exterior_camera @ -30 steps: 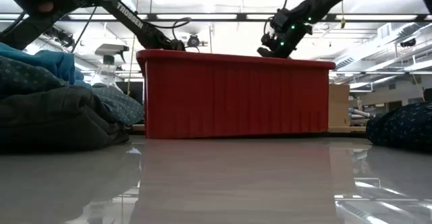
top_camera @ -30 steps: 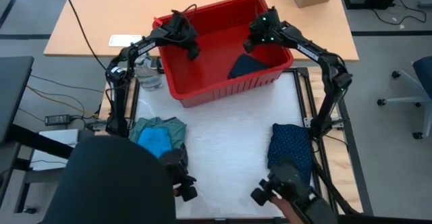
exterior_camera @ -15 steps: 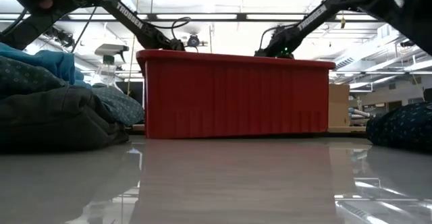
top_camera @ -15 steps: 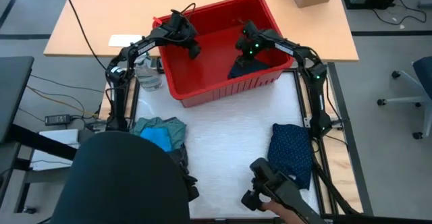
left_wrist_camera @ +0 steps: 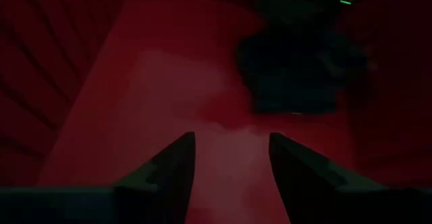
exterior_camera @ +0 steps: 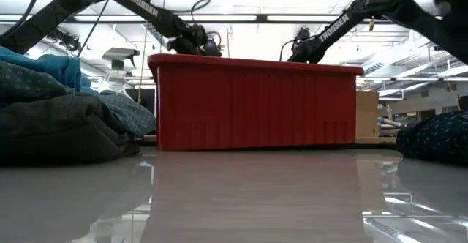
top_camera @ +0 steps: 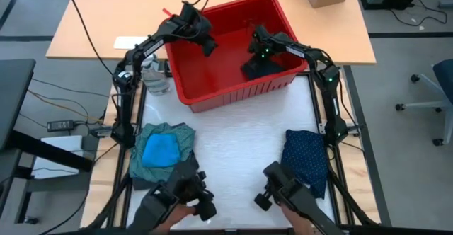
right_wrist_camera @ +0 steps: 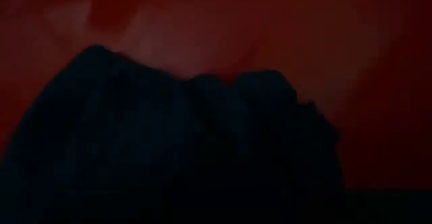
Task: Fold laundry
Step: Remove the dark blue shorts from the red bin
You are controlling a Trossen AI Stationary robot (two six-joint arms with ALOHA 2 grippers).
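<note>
- The right claw (top_camera: pixel 255 66) is down inside the red plastic bin (top_camera: pixel 212 86), pressed onto a dark crumpled garment (top_camera: pixel 253 70) lying at the bin's right-hand end. Its wrist view is filled by that dark cloth (right_wrist_camera: pixel 169 150) bunched against the red floor, so whether the fingers are clenched on it cannot be told.
- The left claw (top_camera: pixel 210 47) hangs over the bin's left half with its two fingers (left_wrist_camera: pixel 169 170) parted and nothing between them, aimed along the bare red floor toward the same dark heap (left_wrist_camera: pixel 297 69).
- The step in hand looks like fetching the last garment out of the bin for folding.
- Next move, as I judge it: the right claw needs a firm pinch on the cloth, then a lift high enough to clear the bin wall and a carry to the bare middle of the white desk (top_camera: pixel 241 143).
- Already out on the desk: a teal-green shirt with a bright blue piece on top (top_camera: pixel 161 148) at the left, and a folded navy dotted piece (top_camera: pixel 304 157) at the right.
</note>
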